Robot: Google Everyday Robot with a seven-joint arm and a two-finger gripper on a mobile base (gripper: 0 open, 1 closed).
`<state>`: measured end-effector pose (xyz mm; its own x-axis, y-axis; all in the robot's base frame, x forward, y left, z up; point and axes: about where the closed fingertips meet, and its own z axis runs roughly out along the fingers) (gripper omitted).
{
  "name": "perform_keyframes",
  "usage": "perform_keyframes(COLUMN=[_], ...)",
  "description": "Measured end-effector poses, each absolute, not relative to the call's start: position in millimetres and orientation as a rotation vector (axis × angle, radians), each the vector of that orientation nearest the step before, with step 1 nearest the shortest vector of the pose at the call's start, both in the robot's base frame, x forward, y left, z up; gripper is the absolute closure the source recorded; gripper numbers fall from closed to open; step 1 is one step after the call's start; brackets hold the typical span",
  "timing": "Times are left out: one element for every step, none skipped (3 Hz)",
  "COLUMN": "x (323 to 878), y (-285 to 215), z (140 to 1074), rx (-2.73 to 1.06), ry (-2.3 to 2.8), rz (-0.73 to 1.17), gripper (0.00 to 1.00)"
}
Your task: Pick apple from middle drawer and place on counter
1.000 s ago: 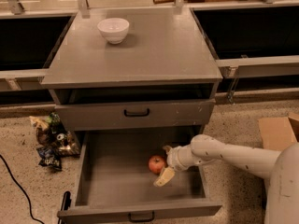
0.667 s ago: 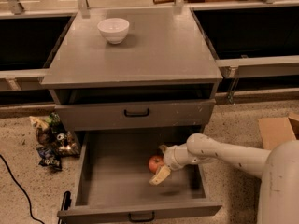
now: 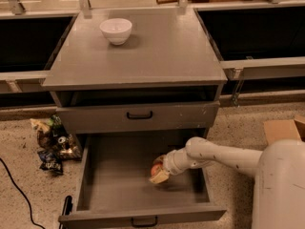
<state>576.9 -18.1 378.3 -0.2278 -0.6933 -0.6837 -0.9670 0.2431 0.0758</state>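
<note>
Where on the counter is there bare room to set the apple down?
Bare: the counter in front and right of the white bowl. Crowded: the middle drawer at its right, where the tool is at the apple.

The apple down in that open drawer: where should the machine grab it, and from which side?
Grip the apple across its round middle, since its ball shape offers no handle or edge. It is probably best to come from above and the right, because the middle drawer is open on top, its walls block low approaches, and the arm reaches in from the right. The pincer is at the apple's right side, inside the drawer.
</note>
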Motion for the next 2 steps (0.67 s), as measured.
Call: perform_keyframes(x=[565.2,564.2], y=[-25.8,-26.3], z=[371.2,373.7], rx=[-1.514,-1.515], ry=[2.023,2.024], rz=[0.697,0.699], gripper=[0.65,0.89])
